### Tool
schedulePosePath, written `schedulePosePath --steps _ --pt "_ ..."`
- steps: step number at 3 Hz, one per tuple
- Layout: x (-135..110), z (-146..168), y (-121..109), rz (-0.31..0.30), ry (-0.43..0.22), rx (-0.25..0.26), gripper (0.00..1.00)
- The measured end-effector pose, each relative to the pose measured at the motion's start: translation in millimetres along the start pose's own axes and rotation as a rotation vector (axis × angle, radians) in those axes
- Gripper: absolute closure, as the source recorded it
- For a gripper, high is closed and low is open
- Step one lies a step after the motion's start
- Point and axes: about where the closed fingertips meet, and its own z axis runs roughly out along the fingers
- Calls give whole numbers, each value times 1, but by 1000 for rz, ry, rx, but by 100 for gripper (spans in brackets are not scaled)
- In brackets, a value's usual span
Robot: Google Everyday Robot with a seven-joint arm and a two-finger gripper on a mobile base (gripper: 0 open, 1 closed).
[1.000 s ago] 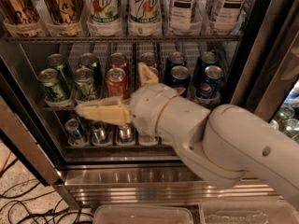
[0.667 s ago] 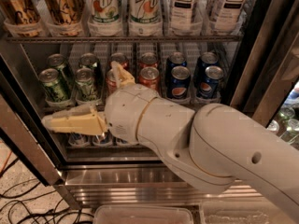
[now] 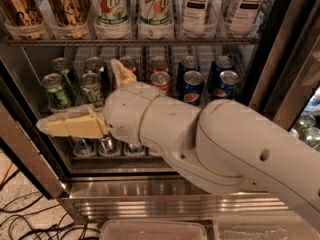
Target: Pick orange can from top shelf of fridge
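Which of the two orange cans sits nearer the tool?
The right orange can, beside the 7Up can; the open tool hangs below it.

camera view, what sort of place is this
Likely a shop or office pantry: a steel-framed display fridge with wire racks, tall copper-orange cans and white-green 7Up cans on the top shelf, short soda cans below. The robot's cream gripper, open, hangs before the middle rack.

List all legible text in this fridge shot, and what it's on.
"7UP": two white-green cans on the top shelf.
"TEAS TEA": two white containers right of them.
Orange cans: dark script, unreadable.
Soda cans below: nothing legible.
Gripper, in front of those soda cans: no markings.
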Motion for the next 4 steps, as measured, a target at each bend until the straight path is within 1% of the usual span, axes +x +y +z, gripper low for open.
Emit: schedulePosePath --steps 1,2,3,4 --pt "-28 32 9 -51 -51 -44 0" --pt "-50 62 20 -66 -98 -80 0" --pt "-54 82 22 -15 -126 -50 0" --pt "-55 82 23 -15 -126 -52 0"
